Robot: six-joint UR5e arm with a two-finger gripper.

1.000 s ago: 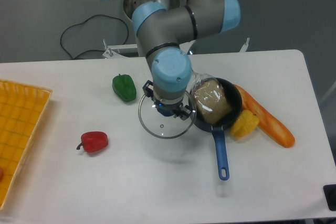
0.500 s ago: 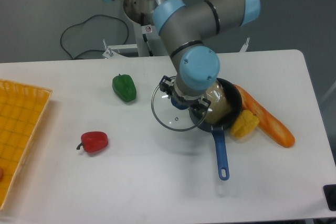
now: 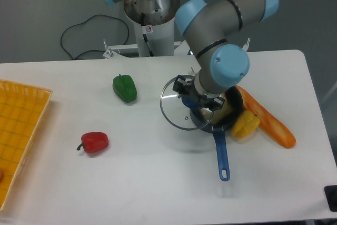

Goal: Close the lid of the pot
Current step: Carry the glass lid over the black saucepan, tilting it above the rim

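Jaws of your gripper (image 3: 199, 100) are clamped on the lid (image 3: 182, 105) at its centre knob, carrying it clear of the counter (image 3: 147, 183). It overlaps only the pot (image 3: 224, 114) rim's left edge; the pot's centre lies to the camera's right, so shift that way before lowering.

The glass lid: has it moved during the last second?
Yes. The lid, held by the gripper, has moved right, away from the green pepper, and now overlaps the pot.
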